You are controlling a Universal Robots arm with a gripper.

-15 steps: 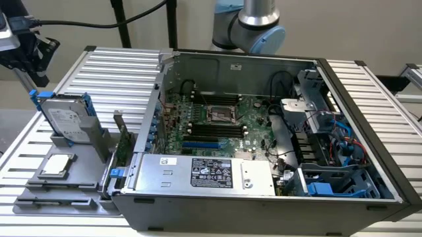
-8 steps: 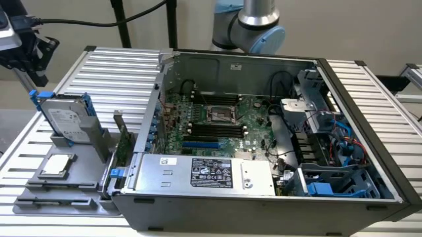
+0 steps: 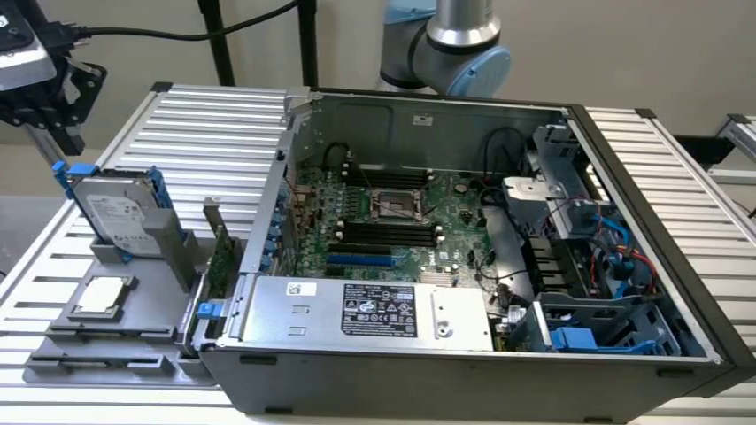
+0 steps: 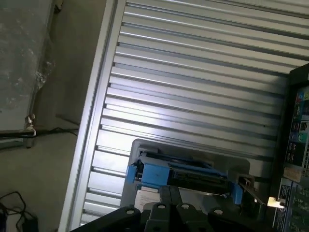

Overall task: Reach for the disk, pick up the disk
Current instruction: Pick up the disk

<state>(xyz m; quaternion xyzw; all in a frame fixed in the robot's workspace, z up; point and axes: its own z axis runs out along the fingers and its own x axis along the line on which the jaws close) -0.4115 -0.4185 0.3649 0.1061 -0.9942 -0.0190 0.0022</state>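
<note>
- The disk [image 3: 116, 208] stands upright in a grey holder [image 3: 144, 248], at the exterior view's left.
- The gripper [image 3: 53, 111] hovers above it; its fingers are closed.
- We judge the disk rigid, weighty and shock-sensitive: grip the blue rails [image 3: 158, 197].

I am looking at an open computer case [image 3: 473, 381] lying on its side on the ribbed aluminium table [image 3: 201, 124]. Its motherboard [image 3: 354, 208] is facing up, with the CPU socket [image 3: 399, 204] sitting near the middle and the memory slots [image 3: 384, 235] running just beside it. A silver power supply [image 3: 366, 310] is resting along the near wall. Toward the exterior view's left, a grey fixture [image 3: 106, 341] is holding a small square silver chip [image 3: 103, 295] lying flat and an expansion card [image 3: 219, 252] standing upright.
</note>
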